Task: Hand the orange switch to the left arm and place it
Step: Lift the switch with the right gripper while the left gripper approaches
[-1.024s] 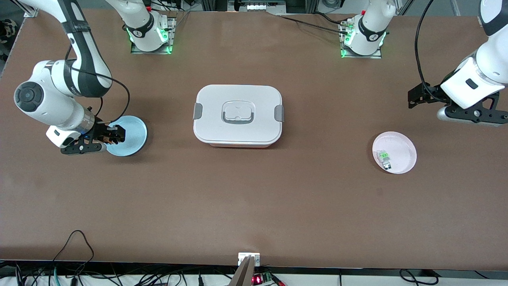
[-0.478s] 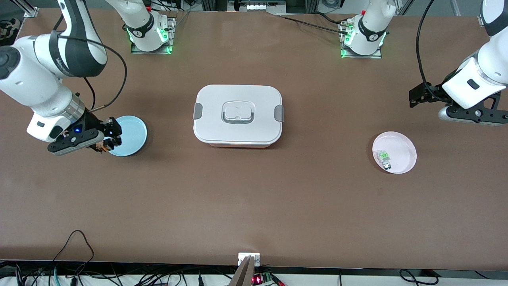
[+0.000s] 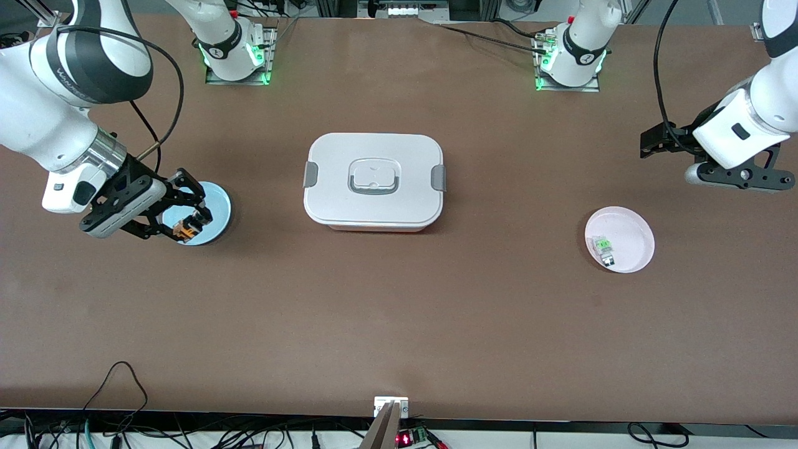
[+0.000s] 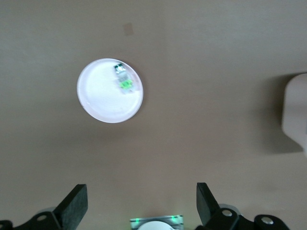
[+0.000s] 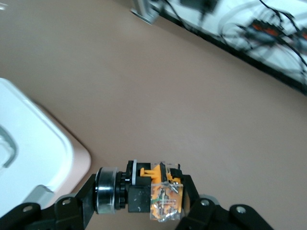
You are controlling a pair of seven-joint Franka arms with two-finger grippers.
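Observation:
My right gripper is shut on the orange switch and holds it in the air over the edge of the blue plate. In the right wrist view the switch, with its black body, silver ring and orange end, lies crosswise between the fingers of the right gripper. The white box stands mid-table between the arms; its corner shows in the right wrist view. My left gripper hangs open and empty over bare table at the left arm's end, and it is open in its own view.
A pink plate with a small clear-and-green switch lies nearer the front camera than the left gripper; both also show in the left wrist view, the plate and the switch. An edge of the box shows there too.
My right gripper has risen off the blue plate with the orange switch, turned, and shifted slightly toward the box. The left arm has barely moved.

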